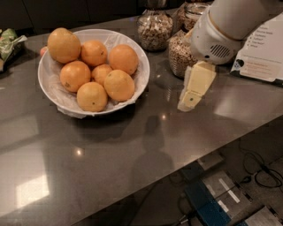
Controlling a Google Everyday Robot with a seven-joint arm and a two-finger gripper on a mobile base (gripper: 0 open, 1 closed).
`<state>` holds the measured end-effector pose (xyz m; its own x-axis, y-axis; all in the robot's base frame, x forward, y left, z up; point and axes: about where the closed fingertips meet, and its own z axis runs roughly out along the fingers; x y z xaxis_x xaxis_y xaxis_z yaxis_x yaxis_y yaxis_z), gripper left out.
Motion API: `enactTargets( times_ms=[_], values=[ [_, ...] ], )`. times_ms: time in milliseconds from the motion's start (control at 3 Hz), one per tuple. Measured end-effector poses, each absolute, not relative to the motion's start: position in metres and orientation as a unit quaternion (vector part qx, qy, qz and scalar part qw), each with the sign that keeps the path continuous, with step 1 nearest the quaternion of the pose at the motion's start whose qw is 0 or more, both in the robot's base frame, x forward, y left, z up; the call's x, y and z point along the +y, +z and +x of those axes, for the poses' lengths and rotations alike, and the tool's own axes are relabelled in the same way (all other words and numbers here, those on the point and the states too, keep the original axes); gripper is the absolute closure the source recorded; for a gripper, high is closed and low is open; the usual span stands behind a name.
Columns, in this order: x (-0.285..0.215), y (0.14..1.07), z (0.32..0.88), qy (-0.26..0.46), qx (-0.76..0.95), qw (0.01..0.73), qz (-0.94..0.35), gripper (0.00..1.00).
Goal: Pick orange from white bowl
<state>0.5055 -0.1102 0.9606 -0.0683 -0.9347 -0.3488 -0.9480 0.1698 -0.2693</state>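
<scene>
The orange (64, 45) is the largest and palest fruit, slightly oval, lying at the far left rim of the white bowl (140, 81). The bowl is wide and shallow with a crinkled paper lining, and holds several smaller, deeper-orange ones (118, 84). My gripper (189, 102) is cream-coloured and hangs from the white arm (230, 26). It points down well above the counter, to the right of the bowl and a short gap from its rim. It holds nothing.
Glass jars of grains stand behind and beside the gripper (154, 30) (180, 56) (194, 9). A printed white card (261, 52) lies at the right. A green packet (9, 43) is at the far left. The counter's front edge (208, 152) runs diagonally, with floor equipment below.
</scene>
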Motion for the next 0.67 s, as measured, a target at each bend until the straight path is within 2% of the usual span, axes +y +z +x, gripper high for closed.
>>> enactTargets(
  times_ms=[333, 667],
  values=[
    [-0.063, 0.963, 0.532, 0.038, 0.709, 0.270, -0.651, 0.00],
    [-0.021, 0.959, 0.542, 0.071, 0.695, 0.285, -0.657, 0.00]
  ],
)
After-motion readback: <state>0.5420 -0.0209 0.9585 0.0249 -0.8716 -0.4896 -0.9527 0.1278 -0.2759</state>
